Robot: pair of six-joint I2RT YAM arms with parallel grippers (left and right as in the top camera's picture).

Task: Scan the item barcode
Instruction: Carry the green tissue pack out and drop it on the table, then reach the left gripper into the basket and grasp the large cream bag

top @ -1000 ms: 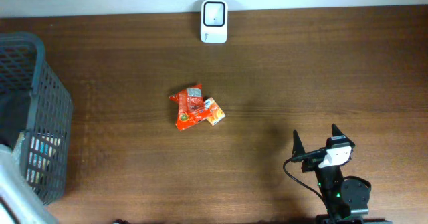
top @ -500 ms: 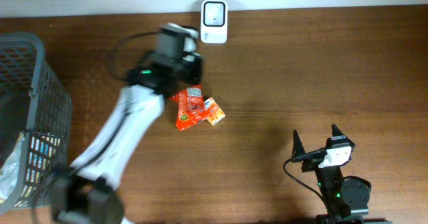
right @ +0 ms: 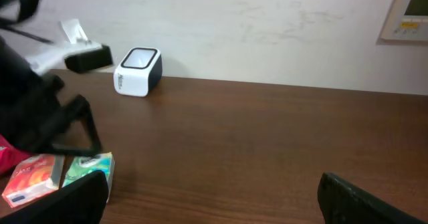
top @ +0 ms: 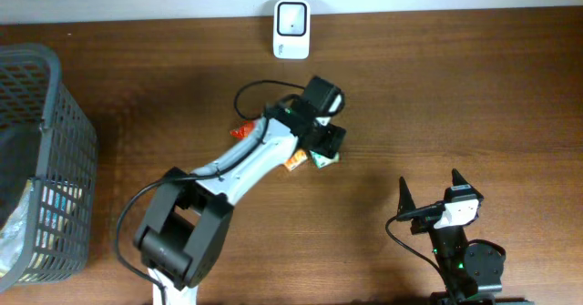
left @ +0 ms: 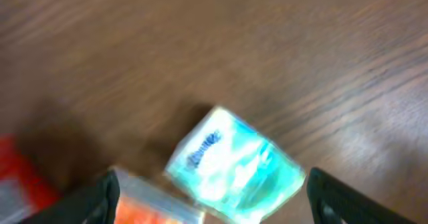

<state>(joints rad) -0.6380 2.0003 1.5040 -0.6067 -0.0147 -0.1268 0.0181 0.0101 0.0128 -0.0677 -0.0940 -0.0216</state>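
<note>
The brown wooden table (top: 455, 86) carried one grey mesh basket (top: 55, 77) at its left edge. Of two grippers, the left gripper (top: 326, 144), fingers spread, hung over the packets. The right gripper (top: 428, 183), likewise spread and empty, stood well apart. One white box-shaped scanner (top: 291, 18) sat at the far edge. Three packets lay mid-table: one red packet (top: 241, 132), one orange packet (right: 32, 178), and one teal plastic packet (left: 234, 167) directly beneath the left gripper, long axis diagonal between its fingertips.

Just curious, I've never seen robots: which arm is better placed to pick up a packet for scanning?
Left. The left fingers, open, straddle the teal plastic packet; the right fingers sit well away from it.
</note>
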